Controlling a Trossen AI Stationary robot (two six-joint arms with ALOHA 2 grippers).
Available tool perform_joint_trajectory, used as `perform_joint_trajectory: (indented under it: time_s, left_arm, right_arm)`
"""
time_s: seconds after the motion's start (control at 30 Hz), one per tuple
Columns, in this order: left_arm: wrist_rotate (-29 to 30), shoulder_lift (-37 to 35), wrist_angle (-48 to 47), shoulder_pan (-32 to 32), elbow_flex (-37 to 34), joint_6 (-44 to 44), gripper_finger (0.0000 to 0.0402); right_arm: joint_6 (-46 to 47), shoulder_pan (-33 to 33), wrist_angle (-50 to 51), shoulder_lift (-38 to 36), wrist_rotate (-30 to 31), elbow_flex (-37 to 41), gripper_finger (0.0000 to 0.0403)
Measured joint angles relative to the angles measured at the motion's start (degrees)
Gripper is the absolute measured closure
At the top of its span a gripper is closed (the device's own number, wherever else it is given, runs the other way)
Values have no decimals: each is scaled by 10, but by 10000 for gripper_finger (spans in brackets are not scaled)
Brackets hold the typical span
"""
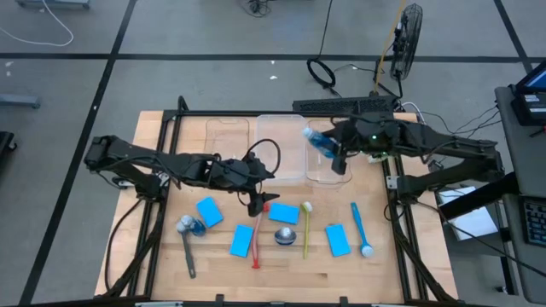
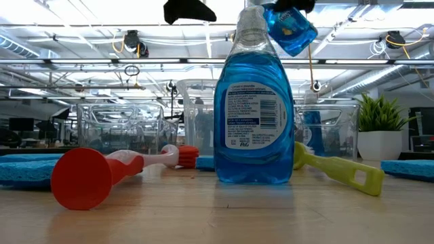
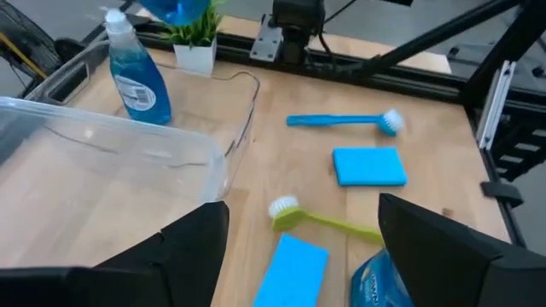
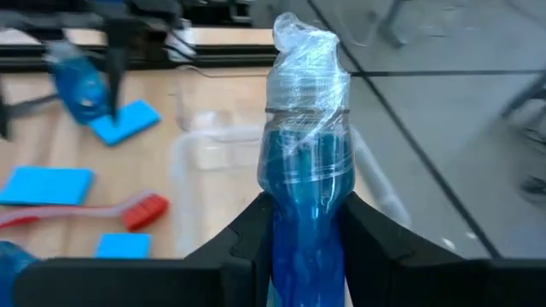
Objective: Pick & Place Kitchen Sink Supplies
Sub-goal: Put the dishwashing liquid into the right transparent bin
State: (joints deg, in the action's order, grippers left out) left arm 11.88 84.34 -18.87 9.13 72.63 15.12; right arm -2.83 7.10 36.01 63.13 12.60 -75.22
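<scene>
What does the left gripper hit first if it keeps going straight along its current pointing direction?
Probably the yellow-green brush: in the left wrist view it lies dead ahead between the open left gripper fingers, with a blue sponge nearer and slightly lower. Depth is unclear, so the sponge could come first.

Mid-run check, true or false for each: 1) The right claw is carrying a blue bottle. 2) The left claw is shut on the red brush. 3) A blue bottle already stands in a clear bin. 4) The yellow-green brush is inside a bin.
1) True: the right claw grips a blue bottle by its neck, above the clear bin.
2) False: the left claw is open and holds nothing; the red brush lies on the table.
3) True: a second bottle stands upright in it.
4) False: the yellow-green brush lies on the table among the sponges.
</scene>
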Motion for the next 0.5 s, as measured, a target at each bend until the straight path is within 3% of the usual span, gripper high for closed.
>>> perform_joint_trajectory:
  time_s: [0.23, 0.5]
  left_arm:
    - [1, -1, -44, -6, 0, 43, 97]
    - [2, -1, -72, -8, 0, 45, 82]
  right_arm:
    - [13, 17, -20, -58, 43, 56, 307]
    - [64, 34, -216, -151, 44, 251, 307]
